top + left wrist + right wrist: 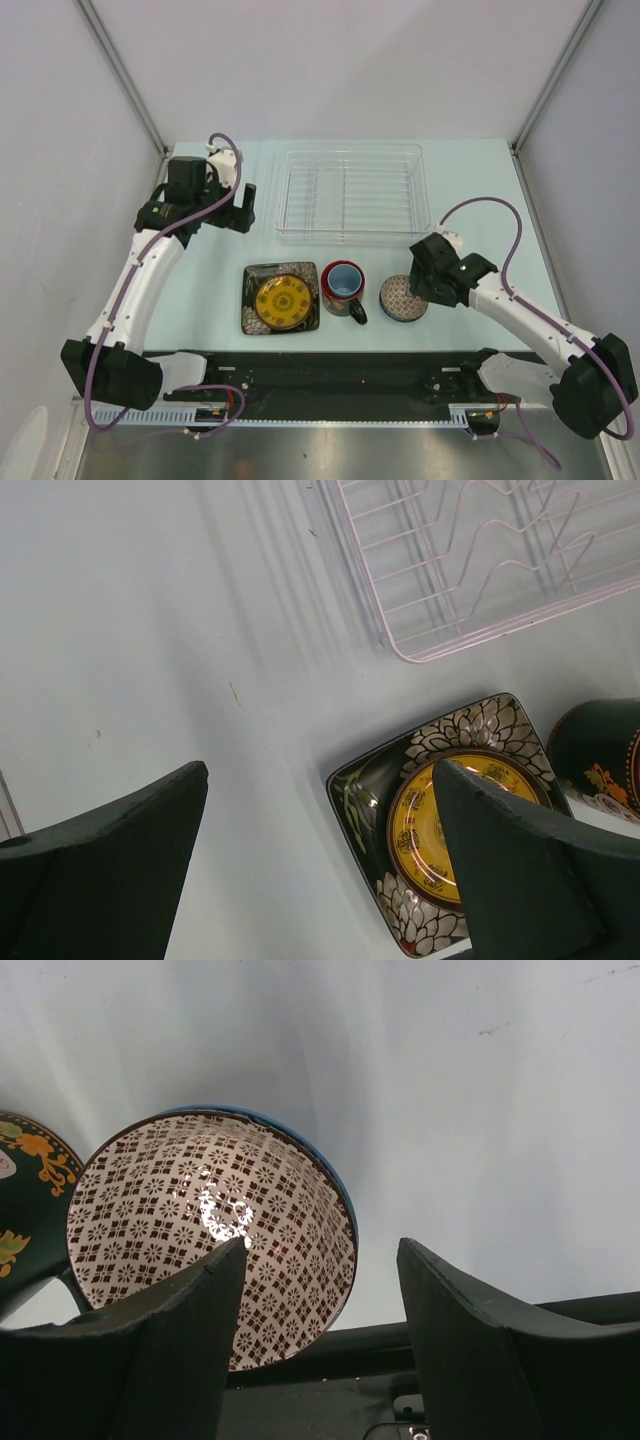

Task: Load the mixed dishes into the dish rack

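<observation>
The square dark plate (pixel 281 298) with a yellow centre, the red mug (pixel 343 287) and the small patterned bowl (pixel 402 298) stand in a row near the front of the table. Behind them is the clear dish rack (pixel 350 192), with nothing in it. My right gripper (pixel 321 1250) straddles the rim of the bowl (pixel 180 1200), its left finger inside and its right finger outside, with a gap still showing. My left gripper (pixel 320 780) hangs open above the table left of the rack (pixel 480 570), with the plate (pixel 400 780) below it.
A black rail (pixel 330 375) runs along the near table edge just in front of the dishes. White walls with metal posts close in the left, right and back sides. The mug (pixel 25 1190) stands close to the bowl's left side.
</observation>
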`<action>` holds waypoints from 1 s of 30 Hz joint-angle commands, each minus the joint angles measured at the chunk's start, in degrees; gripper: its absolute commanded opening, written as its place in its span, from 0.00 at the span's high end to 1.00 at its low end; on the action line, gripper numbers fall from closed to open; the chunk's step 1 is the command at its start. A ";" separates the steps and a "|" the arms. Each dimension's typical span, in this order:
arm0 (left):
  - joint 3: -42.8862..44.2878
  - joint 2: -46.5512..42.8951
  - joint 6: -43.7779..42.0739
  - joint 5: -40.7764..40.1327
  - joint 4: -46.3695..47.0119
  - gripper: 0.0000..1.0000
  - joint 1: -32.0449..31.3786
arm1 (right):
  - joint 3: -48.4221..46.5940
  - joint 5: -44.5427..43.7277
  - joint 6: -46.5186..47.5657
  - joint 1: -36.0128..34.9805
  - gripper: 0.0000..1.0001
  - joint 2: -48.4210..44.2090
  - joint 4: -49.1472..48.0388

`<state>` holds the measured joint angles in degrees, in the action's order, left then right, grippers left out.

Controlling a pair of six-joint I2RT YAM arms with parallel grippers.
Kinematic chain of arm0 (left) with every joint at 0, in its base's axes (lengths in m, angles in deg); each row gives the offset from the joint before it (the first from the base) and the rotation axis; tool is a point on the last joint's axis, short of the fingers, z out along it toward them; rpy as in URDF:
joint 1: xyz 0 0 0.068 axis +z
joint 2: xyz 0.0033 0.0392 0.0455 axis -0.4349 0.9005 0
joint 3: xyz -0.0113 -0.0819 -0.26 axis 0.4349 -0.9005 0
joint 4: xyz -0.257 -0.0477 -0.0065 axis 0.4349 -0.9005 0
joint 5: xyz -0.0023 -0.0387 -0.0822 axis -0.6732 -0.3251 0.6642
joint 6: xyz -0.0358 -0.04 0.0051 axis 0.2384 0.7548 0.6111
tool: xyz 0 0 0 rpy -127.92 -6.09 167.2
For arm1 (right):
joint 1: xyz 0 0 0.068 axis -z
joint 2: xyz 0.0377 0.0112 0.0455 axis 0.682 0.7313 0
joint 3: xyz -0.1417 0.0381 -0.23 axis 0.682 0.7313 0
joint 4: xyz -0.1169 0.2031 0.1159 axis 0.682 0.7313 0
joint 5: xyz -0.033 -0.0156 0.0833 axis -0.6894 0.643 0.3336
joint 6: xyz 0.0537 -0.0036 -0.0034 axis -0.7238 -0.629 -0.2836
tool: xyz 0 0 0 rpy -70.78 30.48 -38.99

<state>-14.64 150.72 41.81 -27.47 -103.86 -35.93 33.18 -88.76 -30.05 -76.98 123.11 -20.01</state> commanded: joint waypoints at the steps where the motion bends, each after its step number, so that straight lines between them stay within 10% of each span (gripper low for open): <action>1: 0.05 -1.02 -1.26 -0.32 2.15 0.00 -0.13 | 0.21 -0.96 -0.39 -0.21 0.37 1.72 -2.74; 19: -0.57 -0.93 -1.52 -1.11 3.30 0.00 -0.13 | 0.30 2.38 2.87 2.16 0.53 5.77 -4.76; 30: -2.41 -1.28 -1.44 -1.46 4.44 0.00 -0.13 | 0.21 3.00 2.87 2.25 1.00 4.19 -4.50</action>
<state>-16.28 150.72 41.27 -28.58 -101.63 -35.93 33.40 -85.66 -26.81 -74.79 128.42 -23.45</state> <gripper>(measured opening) 0.996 0.040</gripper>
